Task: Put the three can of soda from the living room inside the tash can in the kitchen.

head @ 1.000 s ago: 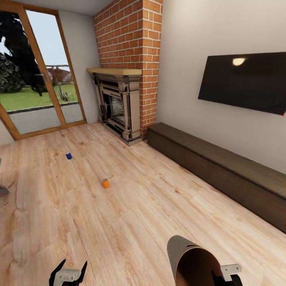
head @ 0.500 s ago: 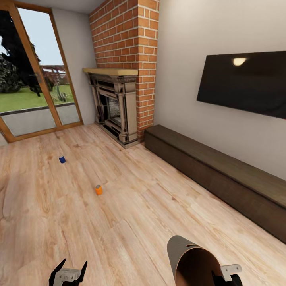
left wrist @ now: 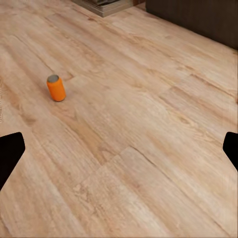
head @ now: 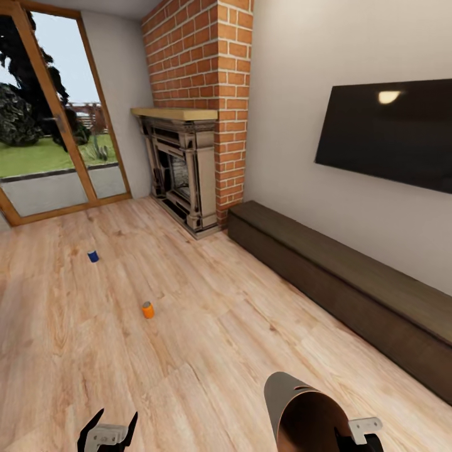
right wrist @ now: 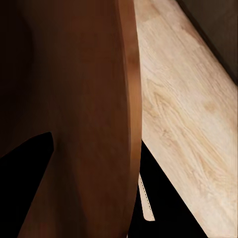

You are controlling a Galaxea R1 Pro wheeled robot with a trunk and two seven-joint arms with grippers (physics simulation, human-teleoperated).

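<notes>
Right gripper [head: 355, 439] jaws pinch the bin [head: 301, 411] rim, left gripper [head: 108, 427] jaws open and empty; orange can [head: 147, 310] and blue can [head: 93, 256] upright on floor ahead—I risk knocking one rolling.

In the head view the fireplace [head: 182, 172] stands against the far wall, with the glass door [head: 50, 125] to its left and the low bench [head: 339, 282] running along the right-hand wall from beside it, below the wall screen [head: 389, 135]. Two cans stand upright on the floor [head: 207, 326], well apart: the farther can [head: 93, 255] lies left of the nearer can [head: 147, 309], both in front of the door and fireplace. Nearest the camera, the left gripper [head: 108, 427] hangs left over bare floor, and the bin [head: 301, 411] sits tilted at the right, touching the right gripper [head: 359, 436]
</notes>
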